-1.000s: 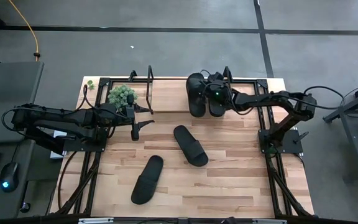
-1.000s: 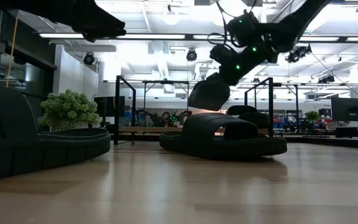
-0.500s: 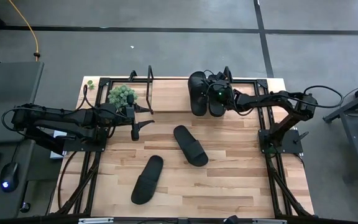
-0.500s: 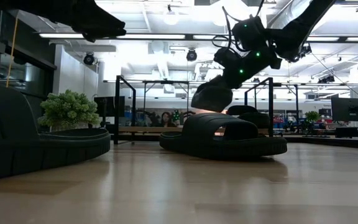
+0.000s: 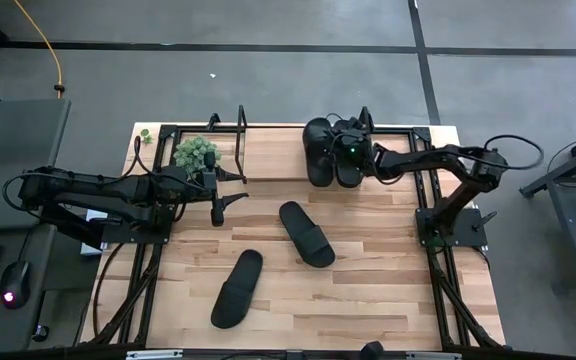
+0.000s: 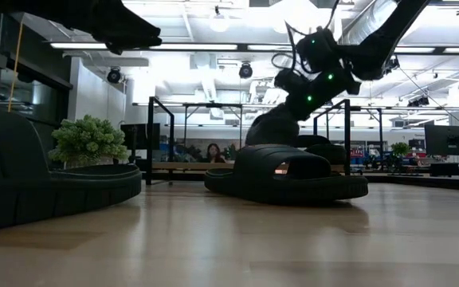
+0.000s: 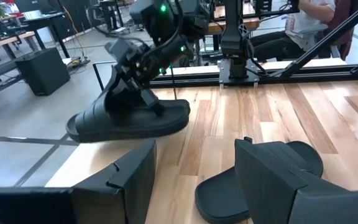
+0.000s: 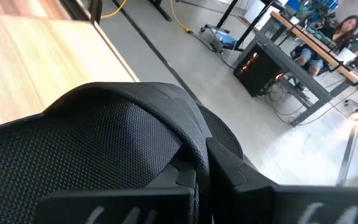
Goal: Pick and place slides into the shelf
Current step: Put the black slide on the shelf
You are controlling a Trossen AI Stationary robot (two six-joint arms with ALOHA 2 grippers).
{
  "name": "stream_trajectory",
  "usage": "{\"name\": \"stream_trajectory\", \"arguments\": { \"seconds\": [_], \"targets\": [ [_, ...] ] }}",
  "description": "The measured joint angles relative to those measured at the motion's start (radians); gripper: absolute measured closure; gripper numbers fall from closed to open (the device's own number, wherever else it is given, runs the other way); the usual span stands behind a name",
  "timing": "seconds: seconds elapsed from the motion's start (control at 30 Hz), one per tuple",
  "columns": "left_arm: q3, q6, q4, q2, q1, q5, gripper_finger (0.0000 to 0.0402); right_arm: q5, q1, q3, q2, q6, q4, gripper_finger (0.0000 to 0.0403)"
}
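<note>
My right gripper (image 5: pixel 340 150) is over the shelf (image 5: pixel 268 152) at the far edge, shut on one black slide (image 5: pixel 316 148); the left wrist view shows that slide (image 7: pixel 129 119) lying level at the board. Whether it rests there, I cannot tell. A second slide (image 5: pixel 354 170) sits on the shelf beside it, partly under the gripper. Two more slides lie sole-down on the table, one in the middle (image 5: pixel 306 233) and one nearer (image 5: pixel 238 288). My left gripper (image 5: pixel 216 208) waits open at the left, above the table. My right gripper (image 8: pixel 201 168) pinches the slide's wide mesh strap (image 8: pixel 188 140) at its edge between the two fingers. The fingers come from the table's right side, slanting down. The slide sits about level, its sole (image 7: pixel 104 130) low over the shelf board.
A small green plant (image 5: pixel 196 152) stands at the shelf's left end, close to my left gripper. Black wire end frames (image 5: pixel 240 122) rise from the shelf. Bare board lies between the plant and the held slide. A person sits in the room beyond.
My right gripper has carried the slide a little toward the far edge and downward. The slide, tilted and higher a second ago, now sits lower and nearly level at the shelf. The gripper has stayed shut on it.
</note>
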Motion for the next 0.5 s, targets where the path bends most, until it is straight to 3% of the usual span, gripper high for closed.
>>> {"name": "stream_trajectory", "arguments": {
  "seconds": [0.23, 0.5],
  "targets": [
    [0.0, -0.009, 0.0, 0.0, 0.0, 0.0, 0.0202, 0.003, -0.003, -0.001, 0.052, -0.033, 0.081, 0.0403],
    [0.0, -0.009, 0.0, 0.0, 0.0, 0.0, 0.0202, 0.009, -0.035, -0.001, 0.052, -0.034, 0.049, 0.0403]
  ]
}}
